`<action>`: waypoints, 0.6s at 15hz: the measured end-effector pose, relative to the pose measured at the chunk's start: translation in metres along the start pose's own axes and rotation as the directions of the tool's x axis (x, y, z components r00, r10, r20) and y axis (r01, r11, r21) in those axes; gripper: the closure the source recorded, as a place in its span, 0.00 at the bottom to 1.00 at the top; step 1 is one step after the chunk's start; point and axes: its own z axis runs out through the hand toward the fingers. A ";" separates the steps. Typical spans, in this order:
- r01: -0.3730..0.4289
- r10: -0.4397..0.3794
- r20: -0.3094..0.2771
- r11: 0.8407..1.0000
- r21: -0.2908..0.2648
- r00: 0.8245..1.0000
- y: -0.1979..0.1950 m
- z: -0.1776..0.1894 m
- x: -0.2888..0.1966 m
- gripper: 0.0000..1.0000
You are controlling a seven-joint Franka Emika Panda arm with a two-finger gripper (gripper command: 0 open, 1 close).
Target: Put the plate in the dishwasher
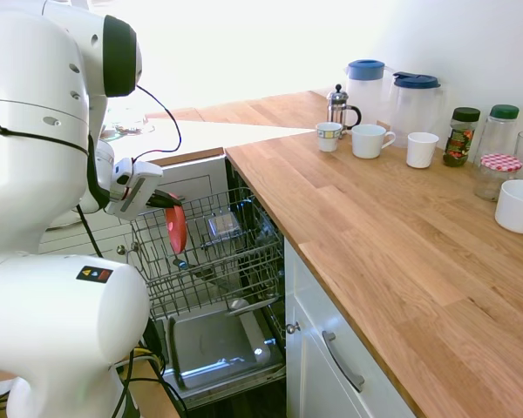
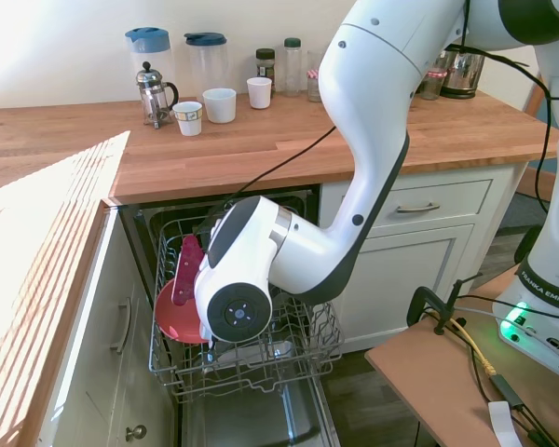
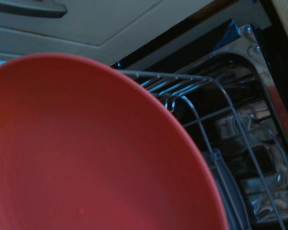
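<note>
Seen over the pulled-out rack of the dishwasher: a red plate, carried on edge and slightly tilted, gripped at its upper rim by the gripper of the white arm. Held upright, most likely, so as to slide down between the wire prongs rather than lie flat across them. Fingers closed on the rim, to judge from the first exterior view, though largely hidden behind the wrist in the second. Plate's lower edge down among the rack wires at the rack's outer side, by the second exterior view; whether resting on the wires or just clear of them, impossible to tell. Filling most of the wrist view, the plate's face, with grey rack wire beyond it. Dishwasher door folded down flat beneath the rack, leaving room to work from above. Up on the wooden counter, well apart from the action: white mugs, a coffee press and two blue-lidded jugs. Placement close to done by the look of it, release not yet made.
</note>
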 end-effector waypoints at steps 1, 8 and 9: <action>-0.007 0.007 0.021 1.000 -0.010 1.000 0.000 -0.003 -0.004 0.00; -0.026 0.038 0.344 0.999 -0.040 0.938 -0.006 -0.004 -0.018 0.00; -0.030 0.041 0.399 0.999 -0.033 0.916 -0.007 -0.004 -0.009 0.00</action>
